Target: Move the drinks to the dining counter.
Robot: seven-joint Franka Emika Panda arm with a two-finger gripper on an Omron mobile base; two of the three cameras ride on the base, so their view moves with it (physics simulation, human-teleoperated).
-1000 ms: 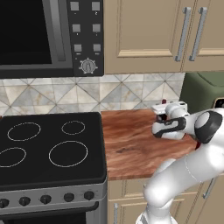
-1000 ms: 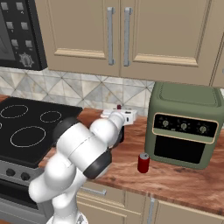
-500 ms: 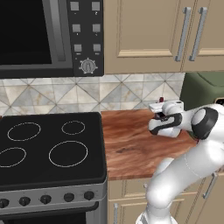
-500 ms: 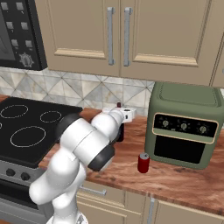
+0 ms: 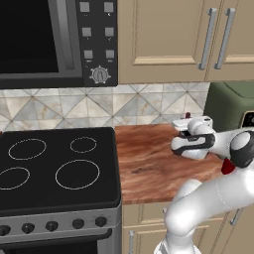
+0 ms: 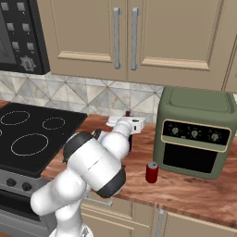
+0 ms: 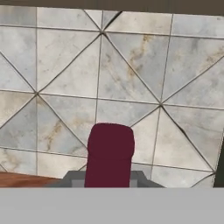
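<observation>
A dark wine bottle stands on the wood counter (image 5: 149,163) near the tiled wall. Its red cap (image 7: 110,151) rises between the grey finger pads (image 7: 72,178) in the hand view. My gripper (image 7: 109,180) is shut on the bottle's neck just below that cap (image 5: 187,115). From the right base view the white hand (image 6: 126,124) hides most of the bottle, with the cap (image 6: 127,113) poking above it. A short red can (image 6: 152,172) stands on the counter (image 6: 185,190) to the right, apart from the arm, and it shows as a red patch (image 5: 227,166) behind my forearm. The dining counter is out of view.
A green countertop oven (image 6: 194,132) stands close to the right of the bottle, also at the right edge (image 5: 230,104). A black stovetop (image 5: 54,168) lies to the left, under a microwave (image 5: 44,39). Beige wall cabinets (image 6: 125,37) hang overhead.
The jaws have stayed shut on the bottle's neck. The hand has shifted slightly right, and the bottle with it.
</observation>
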